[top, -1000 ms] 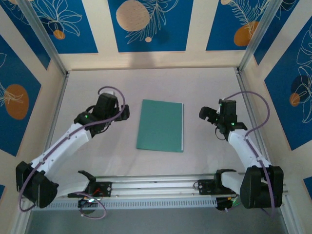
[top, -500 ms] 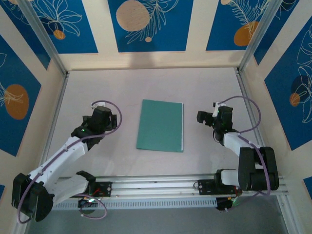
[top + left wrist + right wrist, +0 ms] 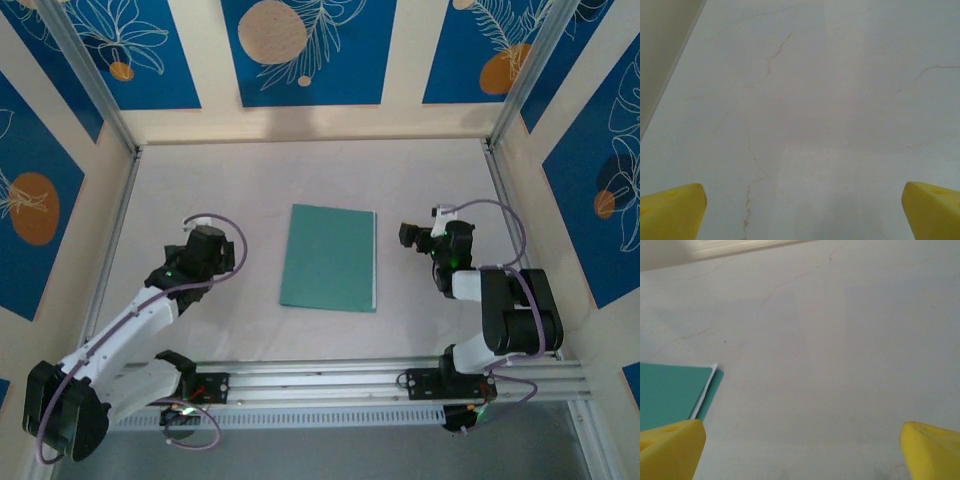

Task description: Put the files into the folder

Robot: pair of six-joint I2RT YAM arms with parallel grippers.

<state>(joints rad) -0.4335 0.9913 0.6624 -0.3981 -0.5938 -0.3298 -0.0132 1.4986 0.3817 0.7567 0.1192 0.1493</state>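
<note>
The teal-green folder (image 3: 329, 258) lies closed and flat in the middle of the table. A thin white paper edge (image 3: 375, 262) of the files peeks out along its right side; the right wrist view shows the folder's corner (image 3: 670, 392) with that white edge (image 3: 704, 395). My left gripper (image 3: 222, 252) hovers left of the folder, open, with bare table between its yellow fingertips (image 3: 672, 210). Right of the folder my right gripper (image 3: 412, 236) is open too, its yellow fingertips (image 3: 670, 447) wide apart over bare table.
Pale table surface (image 3: 300, 175) with hairline cracks surrounds the folder. Metal frame posts (image 3: 115, 215) and cream-and-blue walls enclose the table on three sides. A rail (image 3: 330, 378) carrying the arm bases runs along the near edge.
Both arms have shifted position. The left gripper moved down and left away from the folder; the right gripper drew slightly inward. The folder stayed still.
</note>
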